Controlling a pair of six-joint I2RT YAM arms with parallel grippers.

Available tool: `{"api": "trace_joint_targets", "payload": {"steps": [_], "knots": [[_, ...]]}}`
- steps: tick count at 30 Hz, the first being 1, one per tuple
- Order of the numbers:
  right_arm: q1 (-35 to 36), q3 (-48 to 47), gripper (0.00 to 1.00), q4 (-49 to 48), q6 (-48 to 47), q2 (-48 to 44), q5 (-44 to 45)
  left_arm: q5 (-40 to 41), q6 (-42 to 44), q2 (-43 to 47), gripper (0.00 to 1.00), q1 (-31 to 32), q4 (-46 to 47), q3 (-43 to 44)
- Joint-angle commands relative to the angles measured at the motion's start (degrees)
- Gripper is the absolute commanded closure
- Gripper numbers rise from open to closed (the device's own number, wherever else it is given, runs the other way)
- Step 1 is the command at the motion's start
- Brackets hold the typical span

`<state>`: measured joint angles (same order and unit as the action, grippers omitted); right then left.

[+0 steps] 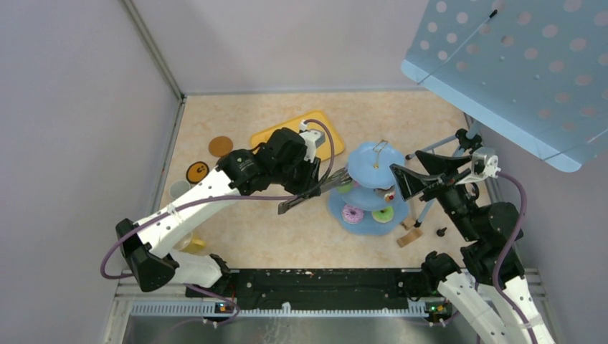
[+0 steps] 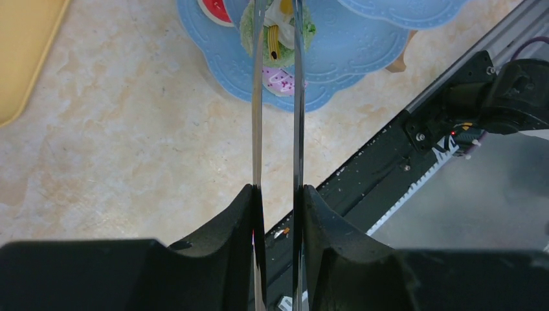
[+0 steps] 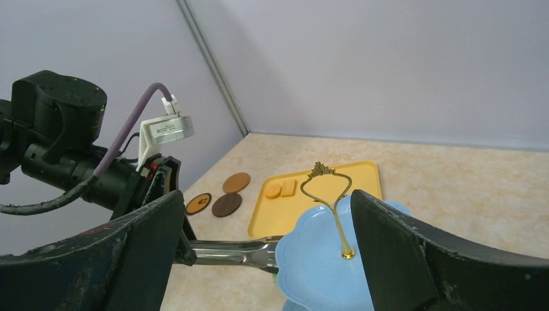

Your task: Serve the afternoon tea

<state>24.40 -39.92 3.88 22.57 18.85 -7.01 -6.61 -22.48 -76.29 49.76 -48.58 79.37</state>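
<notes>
Cupcake (image 2: 275,32) between left end effector's (image 2: 278,191) tongs (image 2: 257,97)

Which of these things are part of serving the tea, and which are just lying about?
Tea things: blue tiered stand, pink donut, green donut, orange biscuits, brown coasters, yellow tray.
Not tea things: metal tongs (tool in use), wooden block.

yellow tray (image 3: 364,177): flat on table (image 1: 287,238) | metal tongs (image 2: 298,103): blades close together
</notes>
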Motion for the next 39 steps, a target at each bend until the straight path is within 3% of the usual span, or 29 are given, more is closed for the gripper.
{"api": "trace_joint_targets", "payload": {"steps": [1,10,21,39], "knots": [[-0.5,0.0,0.03,-2.8,-0.8,0.4,-0.1,-4.5,-2.5,2.1,0.67,0.4,3.2,-0.8],[-0.5,-0.2,0.03,-2.3,-1.1,-0.1,0.2,-9.2,-3.9,4.5,0.65,0.4,7.8,-6.7],[-0.4,0.1,0.03,-1.9,-1.0,-0.7,0.6,-10.6,-5.2,2.8,0.65,0.6,14.0,-7.3],[-0.5,0.1,0.03,-0.8,-1.0,-1.3,0.8,-11.5,-3.4,-0.2,0.51,1.1,17.0,-7.2]]}}
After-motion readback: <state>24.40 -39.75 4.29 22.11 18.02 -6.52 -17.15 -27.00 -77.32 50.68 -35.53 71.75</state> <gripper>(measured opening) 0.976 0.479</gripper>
